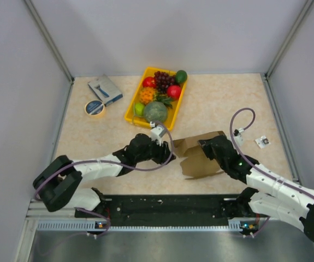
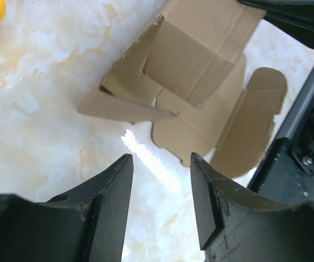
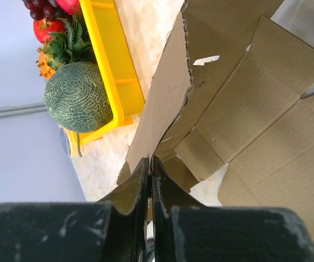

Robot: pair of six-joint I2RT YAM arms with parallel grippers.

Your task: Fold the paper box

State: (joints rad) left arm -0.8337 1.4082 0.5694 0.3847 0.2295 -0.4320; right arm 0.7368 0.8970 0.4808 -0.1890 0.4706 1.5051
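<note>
The paper box (image 1: 197, 164) is a brown cardboard sheet, partly folded, lying near the table's front between my two arms. One side panel stands up, and my right gripper (image 3: 149, 164) is shut on that panel's edge; in the top view it (image 1: 205, 145) sits over the box's far side. In the left wrist view the box (image 2: 200, 65) lies ahead with a rounded flap standing up at the right. My left gripper (image 2: 161, 162) is open just short of the box's left edge, with only bare table between its fingers. From above, the left gripper (image 1: 169, 153) shows beside the box.
A yellow tray (image 1: 130, 112) of fruit stands at the back centre, with a green melon (image 3: 77, 95) at its near end. A tape roll (image 1: 95, 108) and a blue-grey packet (image 1: 105, 89) lie at the back left. A small white part (image 1: 263, 142) is at the right.
</note>
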